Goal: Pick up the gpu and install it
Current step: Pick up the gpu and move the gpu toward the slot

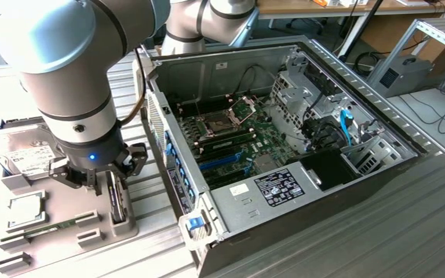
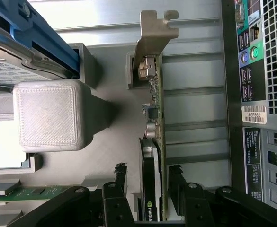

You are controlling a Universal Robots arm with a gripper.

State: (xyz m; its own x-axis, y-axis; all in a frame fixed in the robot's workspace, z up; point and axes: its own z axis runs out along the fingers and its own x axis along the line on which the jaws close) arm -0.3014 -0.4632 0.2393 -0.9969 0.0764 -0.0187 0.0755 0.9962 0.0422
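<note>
On the counter [image 1: 408, 231], at the exterior view's left and nearest the camera, a green memory stick [image 1: 43, 229] lies in the grey holder tray [image 1: 130, 227]. Just beyond it the gpu [image 1: 116, 200] stands on edge in its slot, its long axis running near to far and its silver bracket [image 2: 152, 33] at one end. The tool [image 1: 99, 176] sits directly over it, fingers [image 2: 120, 177] spread wide to either side of the card. It grips nothing — a gap shows at each face. Farther right stands the open computer case [image 1: 284, 133].
</note>
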